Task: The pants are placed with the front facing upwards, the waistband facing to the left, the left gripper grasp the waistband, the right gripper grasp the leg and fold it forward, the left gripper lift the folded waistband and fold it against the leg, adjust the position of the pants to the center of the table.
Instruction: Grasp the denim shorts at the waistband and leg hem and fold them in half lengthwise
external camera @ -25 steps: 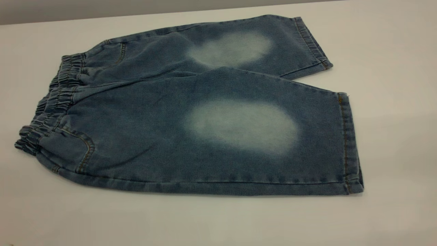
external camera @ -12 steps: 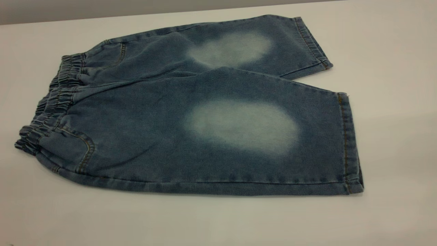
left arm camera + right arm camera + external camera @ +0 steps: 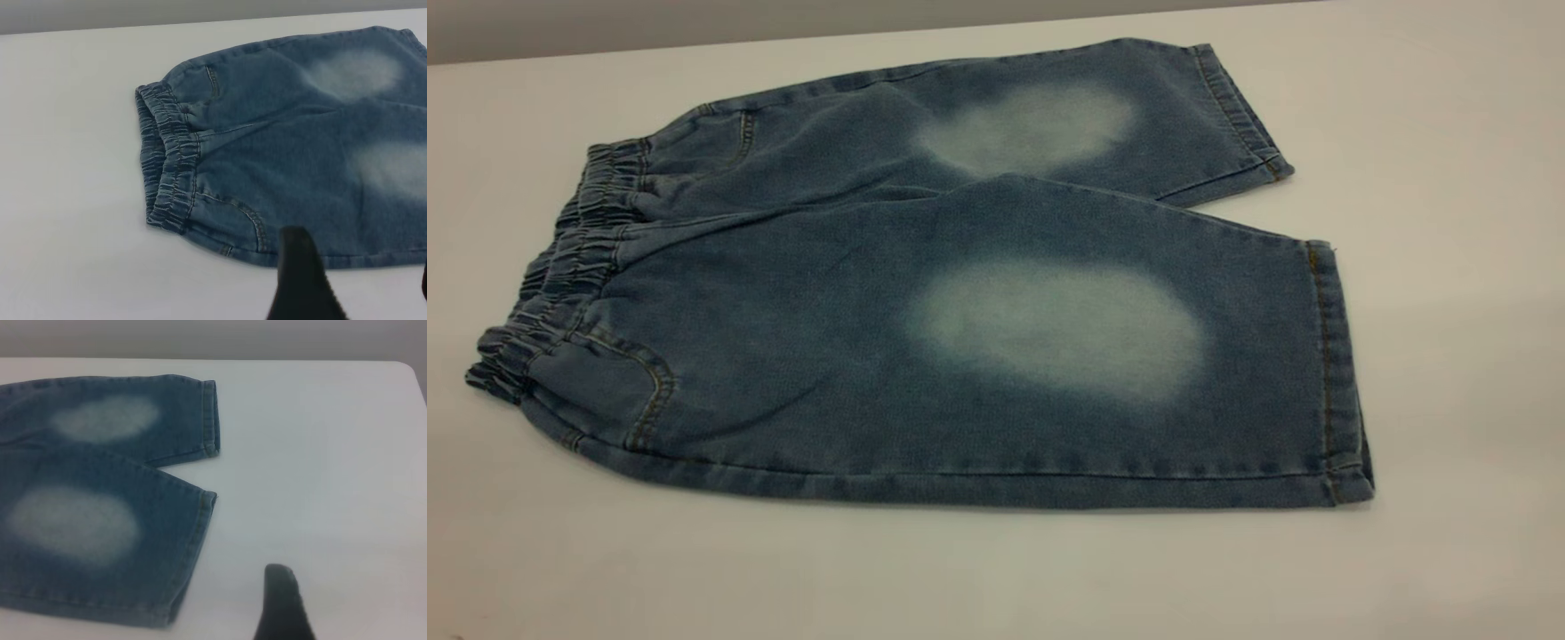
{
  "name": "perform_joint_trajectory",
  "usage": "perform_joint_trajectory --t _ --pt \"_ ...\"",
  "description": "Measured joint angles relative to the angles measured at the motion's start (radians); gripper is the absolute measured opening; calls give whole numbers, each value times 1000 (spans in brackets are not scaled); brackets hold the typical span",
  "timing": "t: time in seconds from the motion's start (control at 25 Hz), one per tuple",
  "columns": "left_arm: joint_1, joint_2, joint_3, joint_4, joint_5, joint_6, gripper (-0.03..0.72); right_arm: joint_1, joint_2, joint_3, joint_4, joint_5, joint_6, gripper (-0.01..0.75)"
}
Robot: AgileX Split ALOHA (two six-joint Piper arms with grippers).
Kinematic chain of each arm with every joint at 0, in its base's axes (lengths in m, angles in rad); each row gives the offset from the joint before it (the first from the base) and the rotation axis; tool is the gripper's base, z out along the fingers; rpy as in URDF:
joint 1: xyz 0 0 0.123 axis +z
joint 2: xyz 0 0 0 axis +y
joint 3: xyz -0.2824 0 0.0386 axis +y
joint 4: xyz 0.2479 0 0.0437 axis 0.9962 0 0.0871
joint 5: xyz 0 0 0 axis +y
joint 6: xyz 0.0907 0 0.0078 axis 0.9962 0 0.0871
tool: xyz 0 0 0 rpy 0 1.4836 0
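The blue denim pants (image 3: 925, 293) lie flat and front up on the white table (image 3: 996, 578), a pale oval on each leg. Their ruffled waistband (image 3: 560, 276) points left; the near leg (image 3: 1067, 356) and the far leg (image 3: 1049, 124) end in hems on the right. Neither gripper shows in the exterior view. In the left wrist view my left gripper (image 3: 360, 260) hovers open at the near side seam, close to the waistband (image 3: 167, 167), holding nothing. In the right wrist view my right gripper (image 3: 353, 593) shows one black finger (image 3: 283, 607) over bare table beside the near leg's hem (image 3: 197, 547).
The table's far edge (image 3: 783, 40) runs just behind the far leg. Its right corner (image 3: 407, 370) appears in the right wrist view. Bare tabletop surrounds the pants, widest in front and to the right.
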Motion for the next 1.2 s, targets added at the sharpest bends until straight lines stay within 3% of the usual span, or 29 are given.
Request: perform_joint_trajectory --t 0.84,1.2 --pt "0 0 0 2 0 -4 391 0 0 0 66 -6 4 399" --pt "-2 199 -60 228 -59 -273 391 0 183 -38 117 -67 -30 399"
